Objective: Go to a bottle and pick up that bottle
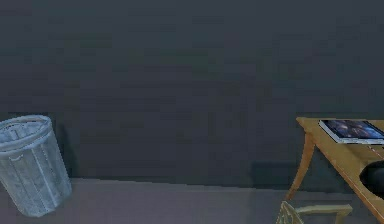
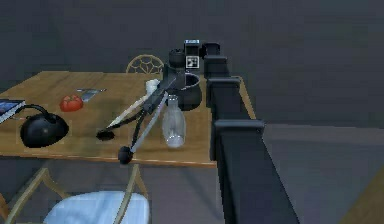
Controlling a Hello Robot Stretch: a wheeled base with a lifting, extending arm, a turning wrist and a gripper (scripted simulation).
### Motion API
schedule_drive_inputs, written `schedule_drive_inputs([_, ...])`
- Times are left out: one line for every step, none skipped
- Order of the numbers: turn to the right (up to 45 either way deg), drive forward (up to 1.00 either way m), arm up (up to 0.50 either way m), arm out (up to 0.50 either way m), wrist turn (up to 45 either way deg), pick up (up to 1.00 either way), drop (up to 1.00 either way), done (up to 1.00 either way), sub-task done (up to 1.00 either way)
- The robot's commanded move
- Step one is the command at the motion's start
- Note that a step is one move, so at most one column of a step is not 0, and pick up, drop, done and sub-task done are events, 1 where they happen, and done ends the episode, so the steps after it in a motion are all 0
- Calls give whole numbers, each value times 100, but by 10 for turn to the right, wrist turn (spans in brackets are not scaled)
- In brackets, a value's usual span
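Facing a plain dark grey wall (image 1: 200, 70) in the forward view. Noting a ribbed, translucent pale-blue bin (image 1: 33, 165), tapering toward its base, standing on the floor at the left. Catching the corner of a smooth tan wooden worktop (image 1: 335, 150) at the right, carrying a flat rectangular book (image 1: 352, 130) with a glossy dark cover and the rounded edge of a dark dome-shaped object.

Looking across the same worktop in the arm side view. Finding the bottle (image 2: 174, 125) toward the worktop's right end, close to its near edge: clear, glassy, round-bodied, narrowing to a slim neck, standing upright on the wood just left of the square dark arm (image 2: 240, 150). Seeing the claw (image 2: 118, 140) reaching out left of the bottle, its dark body sitting beside two small white marked squares (image 2: 191, 62), its two thin fingers (image 2: 140, 130) slanting down over the wood. Failing to tell whether the claw is holding anything or touching the bottle. Spotting a dark cylindrical pot (image 2: 188, 95) just behind the bottle, a small round red fruit (image 2: 71, 102) farther left, and a thin silvery utensil (image 2: 90, 93) beside it. Making out a chair (image 2: 95, 208) with a white rounded seat at the worktop's near edge, and a curved pale chair back (image 2: 148, 63) at the far side.
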Motion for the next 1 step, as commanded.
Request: schedule_drive_inputs([0,0,0,0,450,0,0,0,0])
